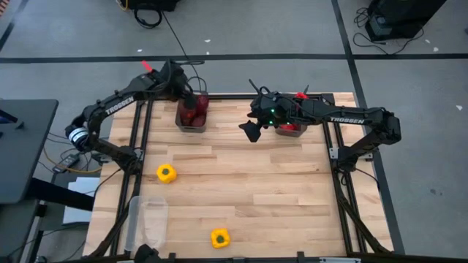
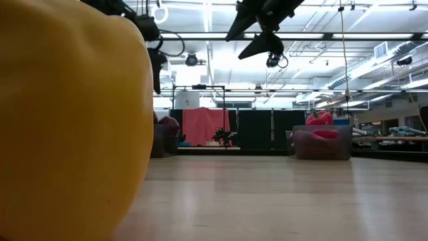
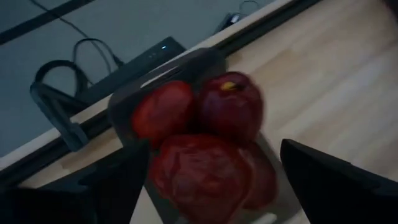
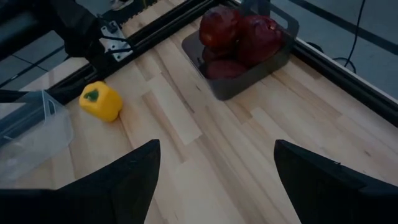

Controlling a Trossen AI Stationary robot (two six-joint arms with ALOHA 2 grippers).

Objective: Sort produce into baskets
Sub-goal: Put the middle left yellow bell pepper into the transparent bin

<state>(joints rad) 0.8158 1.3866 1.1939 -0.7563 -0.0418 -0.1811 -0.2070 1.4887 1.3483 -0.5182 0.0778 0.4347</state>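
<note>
Several dark maroon fruits (image 3: 205, 143) lie piled in a dark grey bin (image 1: 192, 115) at the table's far left. My left gripper (image 3: 211, 180) hovers open just above that pile, holding nothing. A second dark bin (image 1: 291, 129) at the far right holds red peppers (image 2: 322, 127). My right gripper (image 1: 252, 130) hangs open above the table just left of that bin, also holding nothing. Two yellow peppers rest on the wood, one at the left (image 1: 166, 173) and one by the near edge (image 1: 219, 237). A clear tub (image 1: 148, 221) stands at the near left.
The table's middle and right are bare wood (image 1: 278, 190). In the low view the near yellow pepper (image 2: 67, 120) fills the picture's left. Black frame rails (image 1: 139, 139) run along the table's sides. Cables and boxes lie on the floor beyond the far edge.
</note>
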